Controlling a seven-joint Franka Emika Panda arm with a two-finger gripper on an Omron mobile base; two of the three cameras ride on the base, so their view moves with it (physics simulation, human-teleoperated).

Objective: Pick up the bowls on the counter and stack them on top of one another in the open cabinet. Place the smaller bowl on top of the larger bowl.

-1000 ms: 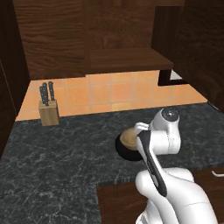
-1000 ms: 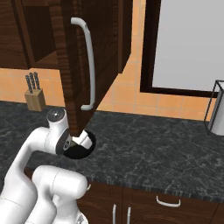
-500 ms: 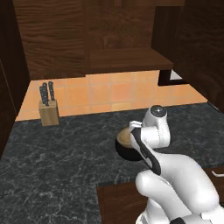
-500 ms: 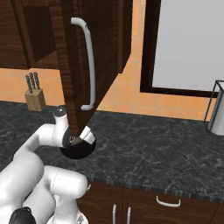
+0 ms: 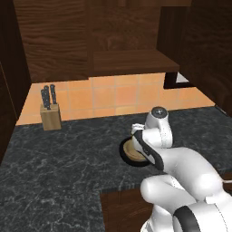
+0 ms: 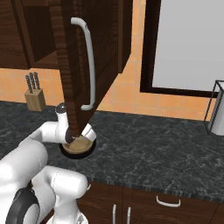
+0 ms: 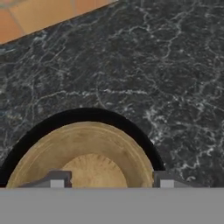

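The small tan wooden bowl (image 7: 89, 148) sits nested inside the wider glossy black bowl (image 7: 65, 120), and both rest on the dark marbled counter (image 5: 63, 158). My gripper (image 7: 109, 181) hangs just above them, open, with one fingertip over each side of the tan bowl's hollow. In the left base view the tan bowl (image 5: 132, 152) and the black rim (image 5: 122, 148) peek out left of my hand. The right base view has the pair (image 6: 78, 148) under my wrist. The cabinet shelf (image 5: 131, 61) is above and behind, bare.
The open cabinet door (image 6: 87, 52) with its white handle hangs right over my hand. A knife block (image 5: 50, 115) stands at the back left against the orange tiles. A metal rack (image 6: 217, 111) is at the far right of the counter.
My hand has shifted a little to the left and let go of the tan bowl, rising slightly off it. The tan bowl has gone from tilted to flat in the black bowl, which has stayed where it was.
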